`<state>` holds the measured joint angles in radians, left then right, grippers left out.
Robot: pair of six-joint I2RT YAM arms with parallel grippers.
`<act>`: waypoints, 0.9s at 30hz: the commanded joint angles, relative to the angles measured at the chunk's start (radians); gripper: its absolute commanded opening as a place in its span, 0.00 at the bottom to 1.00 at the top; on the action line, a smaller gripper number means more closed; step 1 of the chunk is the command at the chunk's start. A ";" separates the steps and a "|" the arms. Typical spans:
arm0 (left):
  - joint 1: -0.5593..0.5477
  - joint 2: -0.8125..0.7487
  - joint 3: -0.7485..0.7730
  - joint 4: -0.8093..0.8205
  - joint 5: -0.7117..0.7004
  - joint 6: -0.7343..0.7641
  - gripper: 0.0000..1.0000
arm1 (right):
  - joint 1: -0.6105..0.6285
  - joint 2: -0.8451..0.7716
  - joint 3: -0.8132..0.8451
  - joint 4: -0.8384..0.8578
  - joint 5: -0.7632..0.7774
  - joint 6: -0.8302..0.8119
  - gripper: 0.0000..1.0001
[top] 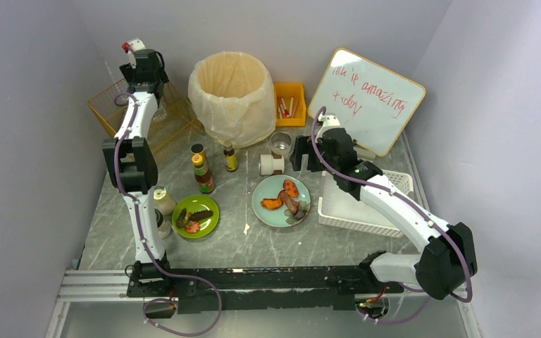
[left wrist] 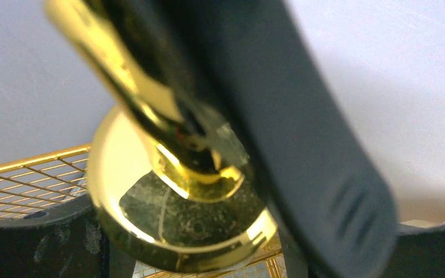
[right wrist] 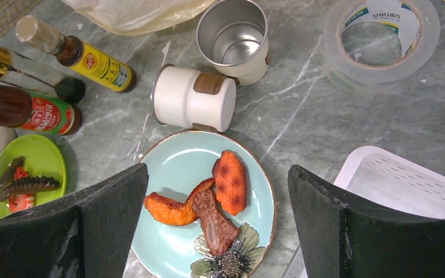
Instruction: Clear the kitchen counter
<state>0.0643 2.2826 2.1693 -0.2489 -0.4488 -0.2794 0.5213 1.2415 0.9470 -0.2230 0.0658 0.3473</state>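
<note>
On the grey kitchen counter (top: 253, 243), which fills the middle of the top view, we see the bag-lined bin (top: 232, 95), the white slatted basket (top: 356, 208) and the gold wire basket (top: 137, 116). Then come the blue plate (right wrist: 174, 165) with fried pieces, the green plate (top: 208, 204) with dark and red food, and the yellow box (top: 290, 91) with pens. The left gripper (top: 139, 60), high over the wire basket, is opening close to a shiny gold object (left wrist: 174, 191), while the right gripper (right wrist: 217, 169) hangs wide open above the blue plate, holding nothing.

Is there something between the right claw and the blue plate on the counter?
Nothing visible. The open right claw hangs over the plate; only its food lies below. The white cup lies on its side beside the rim, out of the path.
</note>
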 commanded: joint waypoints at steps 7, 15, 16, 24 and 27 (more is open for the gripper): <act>0.003 -0.106 0.068 -0.033 0.071 -0.028 0.82 | -0.006 -0.053 -0.006 0.042 -0.022 -0.012 0.94; 0.003 -0.248 -0.025 0.004 0.072 -0.038 0.85 | -0.009 -0.075 -0.007 0.034 -0.022 -0.017 0.94; 0.004 -0.258 -0.026 -0.003 0.073 -0.037 0.85 | -0.009 -0.078 -0.009 0.035 -0.025 -0.017 0.94; 0.003 -0.386 -0.112 -0.064 0.074 -0.038 0.87 | -0.009 -0.101 -0.019 0.033 -0.033 -0.014 0.94; 0.003 -0.435 -0.150 -0.119 0.092 -0.056 0.88 | -0.009 -0.107 -0.019 0.031 -0.038 -0.014 0.94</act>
<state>0.0669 1.9179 2.0651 -0.3054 -0.3870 -0.3054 0.5175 1.1664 0.9310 -0.2234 0.0418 0.3428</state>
